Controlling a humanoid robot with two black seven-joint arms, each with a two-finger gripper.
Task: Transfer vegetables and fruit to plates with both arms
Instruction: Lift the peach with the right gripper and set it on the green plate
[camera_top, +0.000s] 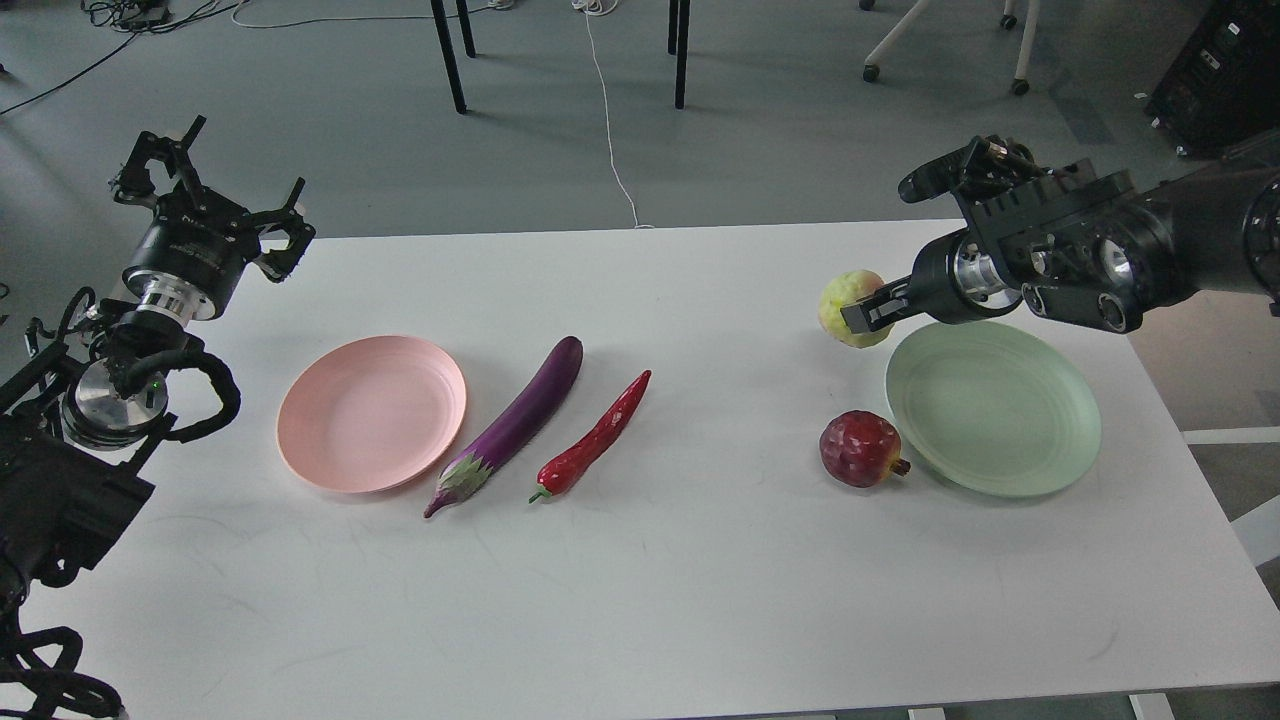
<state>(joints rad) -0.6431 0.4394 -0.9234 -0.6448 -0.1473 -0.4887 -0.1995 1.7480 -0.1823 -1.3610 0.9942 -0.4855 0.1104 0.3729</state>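
Note:
My right gripper (866, 311) is shut on the yellow-green fruit (845, 305) and holds it in the air, just left of the pale green plate (995, 405). The dark red fruit (859, 449) lies on the table at that plate's left rim. The purple eggplant (515, 423) and the red chili pepper (596, 437) lie side by side mid-table, right of the pale pink plate (372, 411). My left gripper (205, 185) is open and empty, raised over the table's far left corner.
The white table (640, 600) has bare surface along its front. Chair and table legs and a white cable (610, 130) stand on the floor beyond the far edge. A black case (1215, 80) is at the far right.

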